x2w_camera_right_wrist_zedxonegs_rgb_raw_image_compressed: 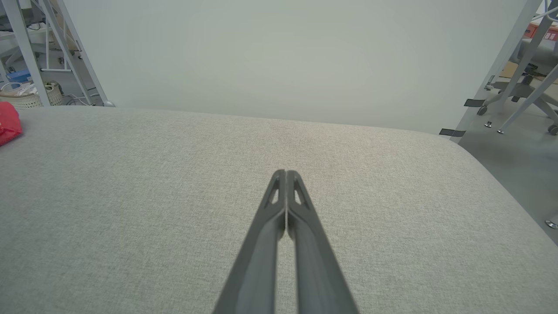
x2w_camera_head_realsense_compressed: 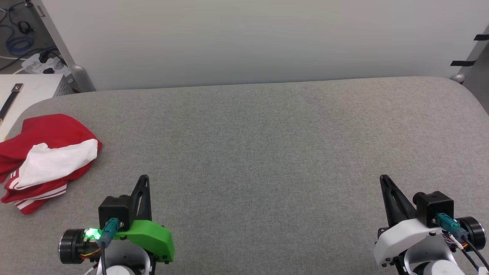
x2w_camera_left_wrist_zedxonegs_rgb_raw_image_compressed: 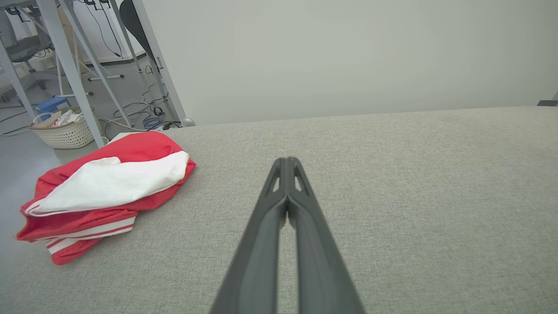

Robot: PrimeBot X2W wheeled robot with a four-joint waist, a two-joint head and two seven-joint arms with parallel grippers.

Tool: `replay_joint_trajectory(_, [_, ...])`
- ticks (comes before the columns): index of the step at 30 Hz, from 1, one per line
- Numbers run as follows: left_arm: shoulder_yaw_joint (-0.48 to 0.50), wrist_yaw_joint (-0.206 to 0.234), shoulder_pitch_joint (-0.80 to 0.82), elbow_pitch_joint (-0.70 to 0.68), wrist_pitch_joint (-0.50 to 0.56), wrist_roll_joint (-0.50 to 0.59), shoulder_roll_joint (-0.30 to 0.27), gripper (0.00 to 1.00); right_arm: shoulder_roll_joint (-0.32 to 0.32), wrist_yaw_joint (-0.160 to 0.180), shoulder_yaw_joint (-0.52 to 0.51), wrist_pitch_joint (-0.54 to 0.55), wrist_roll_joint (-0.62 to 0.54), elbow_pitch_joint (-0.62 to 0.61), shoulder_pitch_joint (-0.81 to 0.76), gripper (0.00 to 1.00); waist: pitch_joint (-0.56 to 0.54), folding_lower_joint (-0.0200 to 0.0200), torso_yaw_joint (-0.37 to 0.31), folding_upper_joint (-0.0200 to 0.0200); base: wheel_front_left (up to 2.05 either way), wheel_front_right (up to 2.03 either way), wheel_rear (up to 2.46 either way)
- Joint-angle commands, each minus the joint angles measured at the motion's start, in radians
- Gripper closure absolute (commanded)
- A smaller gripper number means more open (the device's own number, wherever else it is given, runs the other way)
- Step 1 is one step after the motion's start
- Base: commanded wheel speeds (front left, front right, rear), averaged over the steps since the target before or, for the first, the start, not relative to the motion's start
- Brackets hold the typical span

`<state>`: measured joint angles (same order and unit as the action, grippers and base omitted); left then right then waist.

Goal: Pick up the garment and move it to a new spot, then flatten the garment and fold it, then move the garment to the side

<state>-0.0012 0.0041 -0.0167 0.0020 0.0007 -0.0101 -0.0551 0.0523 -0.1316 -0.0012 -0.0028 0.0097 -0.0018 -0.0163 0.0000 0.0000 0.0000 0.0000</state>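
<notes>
The garment (x2w_camera_head_realsense_compressed: 46, 156) is a red T-shirt with white sleeves and striped trim, lying bunched at the far left edge of the grey table (x2w_camera_head_realsense_compressed: 267, 152). The left wrist view has the garment (x2w_camera_left_wrist_zedxonegs_rgb_raw_image_compressed: 104, 192) to the left of my fingers, and a red corner of the garment (x2w_camera_right_wrist_zedxonegs_rgb_raw_image_compressed: 8, 123) shows at the right wrist view's left edge. My left gripper (x2w_camera_head_realsense_compressed: 143, 178) is shut and empty, to the right of the garment and nearer me. My right gripper (x2w_camera_head_realsense_compressed: 383, 178) is shut and empty at the lower right, far from the cloth. The chest lettering is hidden in the folds.
A pale wall (x2w_camera_head_realsense_compressed: 248, 38) stands behind the table. A white cabinet (x2w_camera_head_realsense_compressed: 30, 88) and a power strip with cables (x2w_camera_head_realsense_compressed: 42, 63) lie at the back left. A laundry basket (x2w_camera_left_wrist_zedxonegs_rgb_raw_image_compressed: 65, 128) and metal frame legs (x2w_camera_left_wrist_zedxonegs_rgb_raw_image_compressed: 65, 65) are on the floor to the left; chair legs (x2w_camera_right_wrist_zedxonegs_rgb_raw_image_compressed: 523, 96) stand to the right.
</notes>
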Motion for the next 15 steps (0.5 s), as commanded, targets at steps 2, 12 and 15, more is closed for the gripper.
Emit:
replay_joint_trajectory(2, [0.001, -0.004, 0.017, -0.002, -0.001, 0.01, 0.005, 1.0, -0.002, 0.001, 0.001, 0.003, -0.01, 0.002, 0.016, 1.0, 0.0, 0.0, 0.0, 0.0, 0.0, 0.0, 0.0])
replay_joint_trajectory(12, [0.001, -0.004, 0.017, -0.002, -0.001, 0.01, 0.005, 1.0, -0.002, 0.001, 0.001, 0.003, -0.01, 0.002, 0.016, 1.0, 0.0, 0.0, 0.0, 0.0, 0.0, 0.0, 0.0])
replay_joint_trajectory(15, [0.001, -0.004, 0.017, -0.002, -0.001, 0.01, 0.005, 1.0, -0.002, 0.001, 0.001, 0.003, -0.01, 0.002, 0.016, 1.0, 0.0, 0.0, 0.0, 0.0, 0.0, 0.0, 0.0])
